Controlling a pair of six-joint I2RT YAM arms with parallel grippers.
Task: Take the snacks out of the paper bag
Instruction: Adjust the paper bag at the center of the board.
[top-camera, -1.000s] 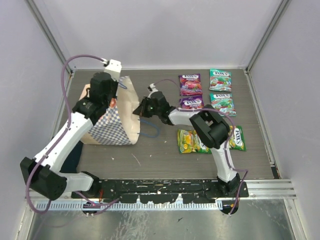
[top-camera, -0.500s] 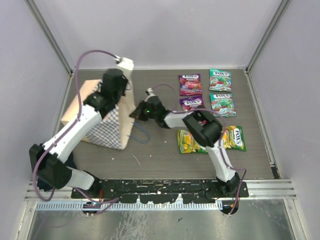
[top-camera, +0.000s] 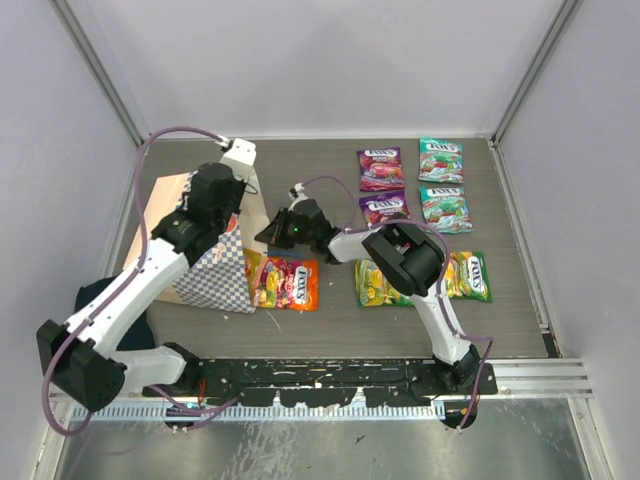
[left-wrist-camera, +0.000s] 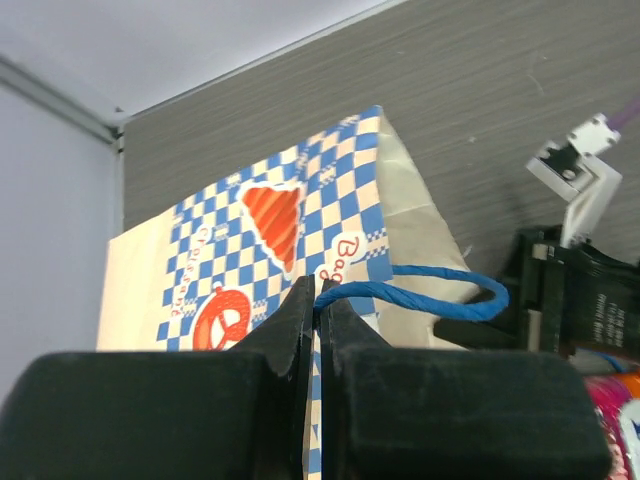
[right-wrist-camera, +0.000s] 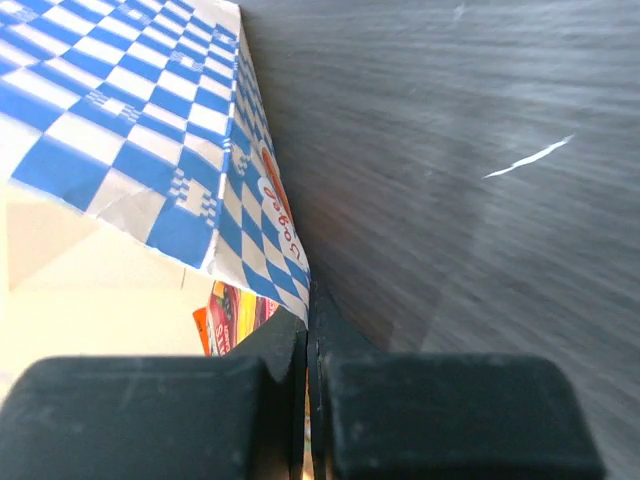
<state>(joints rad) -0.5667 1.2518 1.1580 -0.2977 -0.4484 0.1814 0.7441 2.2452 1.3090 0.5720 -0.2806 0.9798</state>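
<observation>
Since half a second ago: orange-red packet (top-camera: 287, 283) now out on the table (top-camera: 330, 320), lying flat just beside the low corner of the paper bag (top-camera: 215, 270); before, that spot was bare. Bag has tipped over further, and the left arm has dropped lower.

Near row: two yellow-green packets (top-camera: 383, 285) (top-camera: 470, 275) flat on the table, right of the orange-red one, partly hidden by the right arm's elbow.

Bag sits at left-centre, raised and tilted, checker side facing the camera.

Left gripper (left-wrist-camera: 318, 296): fingers pressed together, pinching the bag's blue cord handle (left-wrist-camera: 420, 296).

Right gripper (right-wrist-camera: 310, 305): fingers likewise closed narrow, clamped on the checkered edge of the bag. In the right wrist view a strip of orange packet (right-wrist-camera: 225, 305) shows below that edge; cannot tell whether it is inside the bag or already clear of it.

Far side, right of centre: two purple packets (top-camera: 380, 168) (top-camera: 384, 207) one behind the other. Two teal-green packets (top-camera: 440, 158) (top-camera: 444, 206) just beside them, all flat, well apart from the bag.
</observation>
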